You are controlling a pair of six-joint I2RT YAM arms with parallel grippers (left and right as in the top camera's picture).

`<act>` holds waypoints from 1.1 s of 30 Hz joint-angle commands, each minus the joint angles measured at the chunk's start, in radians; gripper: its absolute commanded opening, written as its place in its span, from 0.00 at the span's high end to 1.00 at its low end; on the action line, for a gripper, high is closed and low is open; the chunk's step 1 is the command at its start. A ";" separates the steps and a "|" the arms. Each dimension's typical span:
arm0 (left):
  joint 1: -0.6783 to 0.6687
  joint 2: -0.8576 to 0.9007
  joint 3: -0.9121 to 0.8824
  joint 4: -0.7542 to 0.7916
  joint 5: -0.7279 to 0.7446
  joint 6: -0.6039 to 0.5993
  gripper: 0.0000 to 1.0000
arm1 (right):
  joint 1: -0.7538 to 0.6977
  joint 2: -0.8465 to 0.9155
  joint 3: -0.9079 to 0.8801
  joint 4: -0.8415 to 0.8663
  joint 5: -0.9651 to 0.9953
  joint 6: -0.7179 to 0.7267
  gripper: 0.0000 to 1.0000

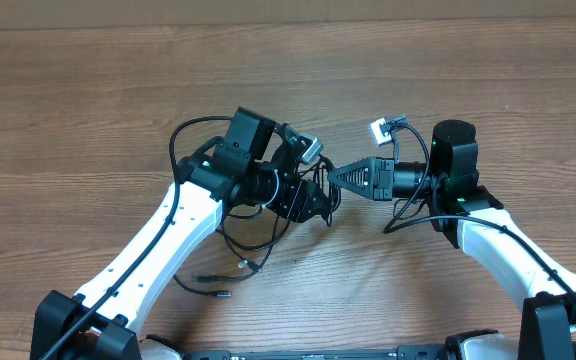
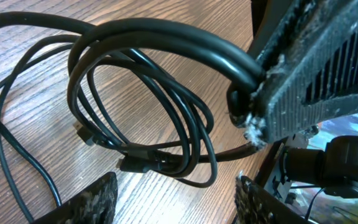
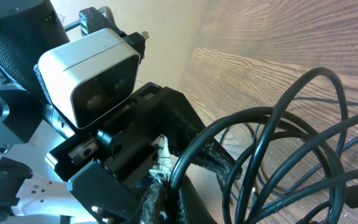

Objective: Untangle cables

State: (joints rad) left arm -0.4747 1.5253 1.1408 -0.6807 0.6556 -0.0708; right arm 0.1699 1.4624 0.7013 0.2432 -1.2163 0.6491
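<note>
The thin black flexible cables (image 2: 160,26) hang looped above the brown wood-grain tabletop (image 1: 88,100) near the centre. The right claw (image 1: 332,176) is clamped tight on a bunch of strands, while the left claw (image 2: 178,190) just beside them gapes wide, gripping nothing.

Even bright light, blurred wrist foregrounds

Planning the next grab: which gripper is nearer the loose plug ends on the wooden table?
Left. In the overhead view the left gripper sits up-right of the loose plug ends; the right gripper lies beyond it, jaws shut on the thin black cables.
</note>
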 commanded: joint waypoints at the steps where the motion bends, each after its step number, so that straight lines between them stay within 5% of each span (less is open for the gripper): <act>1: -0.004 0.006 0.007 0.005 0.032 0.022 0.39 | -0.002 -0.023 0.027 0.031 -0.017 0.059 0.96; 21: -0.053 0.006 0.007 0.096 0.043 0.023 0.48 | -0.002 -0.023 0.027 0.182 -0.017 0.219 0.96; 30: -0.090 0.015 0.006 0.102 -0.098 0.011 0.58 | -0.002 -0.023 0.027 0.211 -0.024 0.250 0.96; 33: -0.092 0.034 0.006 0.100 -0.134 0.011 0.69 | -0.002 -0.023 0.027 0.232 -0.029 0.268 0.96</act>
State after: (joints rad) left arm -0.5598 1.5291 1.1408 -0.5797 0.5896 -0.0708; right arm 0.1699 1.4624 0.7013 0.4538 -1.2232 0.8936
